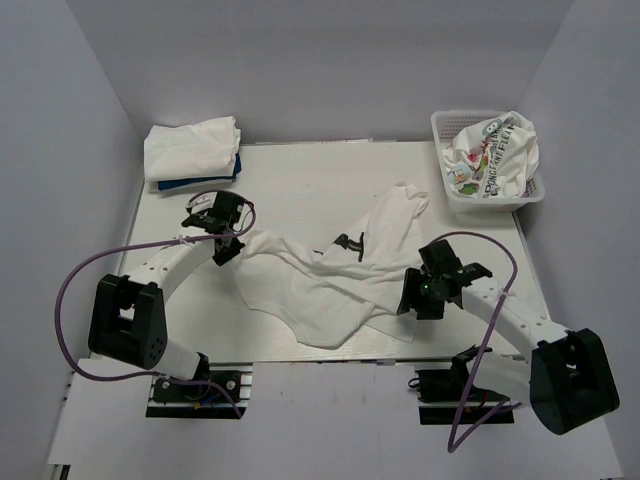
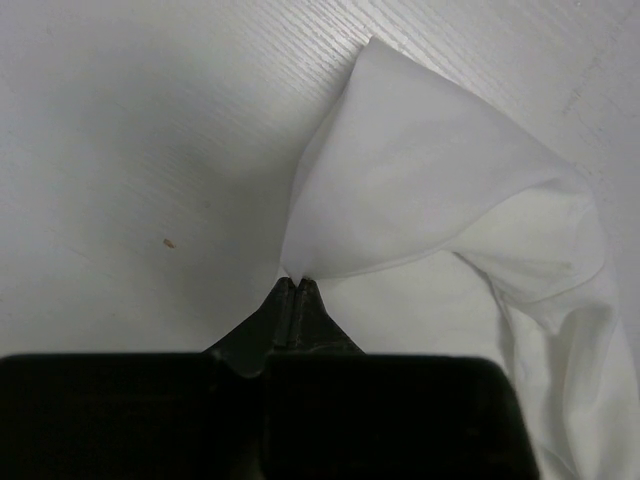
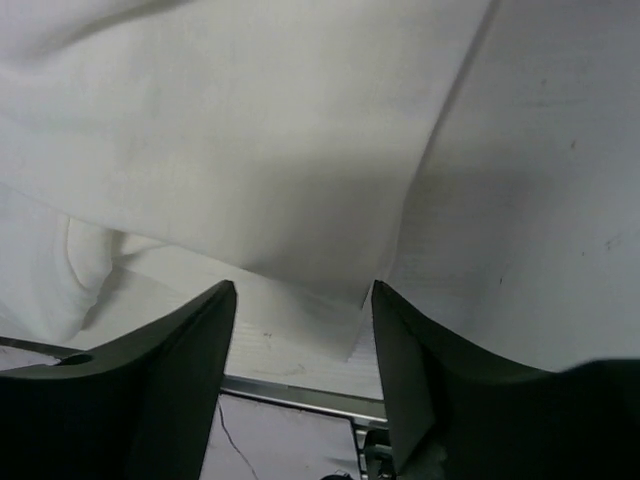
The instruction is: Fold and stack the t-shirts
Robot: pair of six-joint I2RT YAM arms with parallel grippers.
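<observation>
Both arms are the same build tbh: left arm and right arm have white links between chunky black joint housings, a purple cable looping off each one, and matte black tapered fingers at the bottom of the wrist views

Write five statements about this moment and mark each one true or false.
1. The left gripper is shut on a corner of the white t-shirt. True.
2. The right gripper is clamped on that shirt. False: its jaws stand open, with the cloth just ahead of them.
3. The basket holds a printed shirt. True.
4. The folded stack sits at the far right of the table. False: it is at the far left corner.
5. The stack's top layer is dark blue. False: white lies on top, and the dark blue shirt shows beneath it.
</observation>
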